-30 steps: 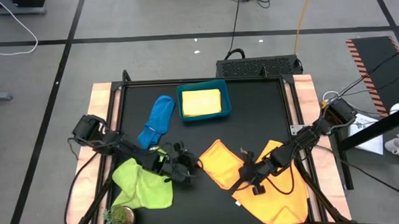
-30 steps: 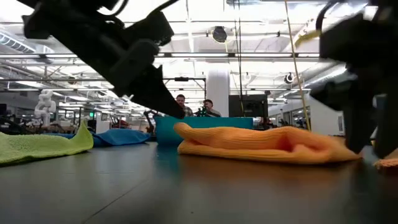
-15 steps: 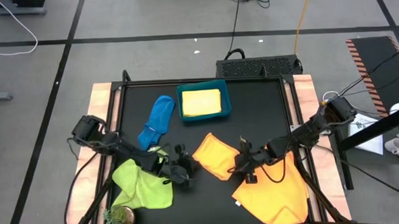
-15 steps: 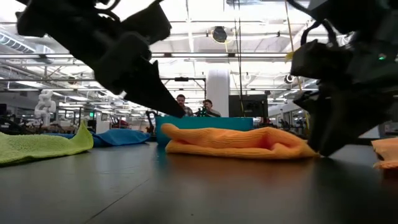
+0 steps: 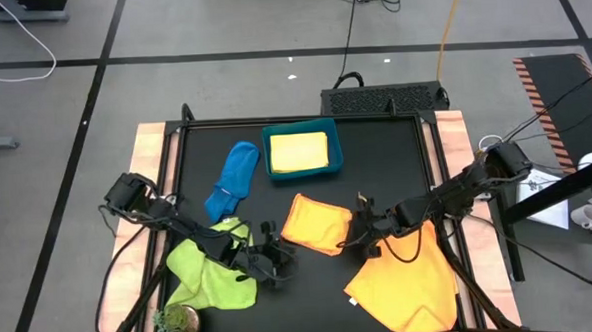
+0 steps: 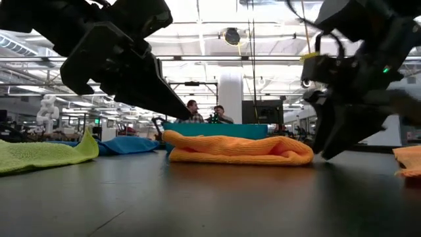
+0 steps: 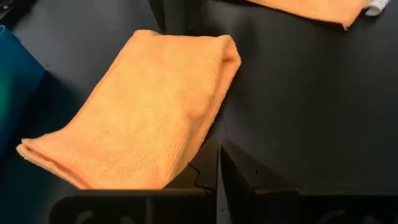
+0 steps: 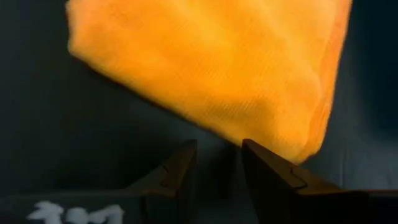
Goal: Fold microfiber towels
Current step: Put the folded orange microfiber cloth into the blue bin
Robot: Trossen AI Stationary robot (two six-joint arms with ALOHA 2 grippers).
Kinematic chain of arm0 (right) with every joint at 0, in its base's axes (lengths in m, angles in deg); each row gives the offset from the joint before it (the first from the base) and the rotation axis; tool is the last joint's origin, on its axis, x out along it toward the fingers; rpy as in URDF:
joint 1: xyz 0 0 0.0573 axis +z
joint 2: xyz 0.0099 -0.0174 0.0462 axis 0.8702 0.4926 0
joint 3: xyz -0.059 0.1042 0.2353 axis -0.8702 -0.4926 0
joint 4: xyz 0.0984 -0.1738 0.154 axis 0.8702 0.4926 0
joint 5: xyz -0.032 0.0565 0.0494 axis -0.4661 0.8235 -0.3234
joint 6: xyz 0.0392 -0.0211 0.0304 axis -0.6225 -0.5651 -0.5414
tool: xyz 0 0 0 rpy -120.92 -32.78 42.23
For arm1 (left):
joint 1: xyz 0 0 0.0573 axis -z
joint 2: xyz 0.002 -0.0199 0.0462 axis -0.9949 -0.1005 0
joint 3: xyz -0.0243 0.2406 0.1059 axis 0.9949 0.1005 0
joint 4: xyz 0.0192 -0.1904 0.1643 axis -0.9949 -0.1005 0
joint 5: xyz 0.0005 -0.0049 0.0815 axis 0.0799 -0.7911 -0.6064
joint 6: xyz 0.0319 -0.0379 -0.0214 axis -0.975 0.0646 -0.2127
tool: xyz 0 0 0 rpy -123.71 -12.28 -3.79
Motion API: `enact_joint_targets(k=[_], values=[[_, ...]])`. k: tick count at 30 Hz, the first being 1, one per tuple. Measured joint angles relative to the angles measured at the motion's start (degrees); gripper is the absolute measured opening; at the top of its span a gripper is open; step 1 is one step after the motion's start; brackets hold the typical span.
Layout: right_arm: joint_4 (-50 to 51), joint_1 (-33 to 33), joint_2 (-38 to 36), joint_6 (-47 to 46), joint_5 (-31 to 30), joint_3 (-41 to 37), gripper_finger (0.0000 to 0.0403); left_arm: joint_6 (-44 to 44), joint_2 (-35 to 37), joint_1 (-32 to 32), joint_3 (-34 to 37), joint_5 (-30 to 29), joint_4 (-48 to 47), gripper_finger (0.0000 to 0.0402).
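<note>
Flat orange towel [image 5: 402, 289] lay right of the folded orange towel [image 5: 316, 225]; green towel [image 5: 213, 274] left of it. Right gripper [image 5: 363, 242] at its right edge, fingers parted, empty. Left gripper [image 5: 278, 270] near its lower-left corner, pinched closed, empty.

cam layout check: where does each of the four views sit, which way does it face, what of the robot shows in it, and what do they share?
High: overhead, facing straight down; whole table, both arms, left gripper, right gripper.
Low: table-top height, facing level across to the room; folded orange towel with dark arm parts coming in from above on either side.
Left wrist: on the left arm, facing past its shut fingers at the towel.
Right wrist: on the right arm, facing past its parted fingers at the towel.
Shared: all four show that folded orange towel.
</note>
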Motion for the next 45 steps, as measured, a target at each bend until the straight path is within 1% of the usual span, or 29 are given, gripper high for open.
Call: enact_joint_targets(k=[2,4,9,14,18,21,24,30,34,39,45], values=[[-0.2,1.2,-1.6,-1.0,1.0,-0.1,0.012,-0.5,0.0,0.0,0.0,0.3,0.0,0.0027],[-0.5,2.6,-3.3,-1.7,1.9,0.0,0.012,-0.6,0.0,0.0,0.0,0.5,0.1,0.0043],[-5.1,6.8,-5.5,-1.7,1.9,0.0,0.012,-0.6,0.0,0.0,0.0,0.1,1.5,0.0105],[-17.4,10.5,-3.1,1.6,2.2,-0.7,0.012,-0.6,0.0,-0.1,0.0,-0.3,2.6,0.016],[-24.2,12.3,0.6,7.0,2.2,-1.0,0.0126,-0.6,0.0,-0.1,0.0,-0.3,3.2,0.0185],[-26.0,12.7,3.3,10.9,2.1,-1.1,0.0139,-0.6,0.0,-0.1,0.0,-0.3,3.2,0.0194],[-28.2,12.7,5.8,13.6,1.5,-1.1,0.0162,-0.2,0.0,-0.1,0.0,-0.3,3.2,0.0195],[-32.8,12.6,11.2,21.4,-7.6,-1.0,0.0223,0.5,0.0,-0.1,0.0,-0.4,3.3,0.0195],[-33.1,12.7,13.4,25.6,-13.2,-1.0,0.0247,0.7,0.0,-0.1,0.0,-0.4,3.0,0.0195],[-33.2,12.6,14.8,26.4,-14.7,-0.8,0.024,0.8,0.0,-0.1,0.0,-0.4,2.9,0.0195],[-31.4,11.5,15.3,25.7,-14.4,-0.8,0.0195,0.9,0.0,-0.3,0.0,-0.4,2.9,0.0195]])
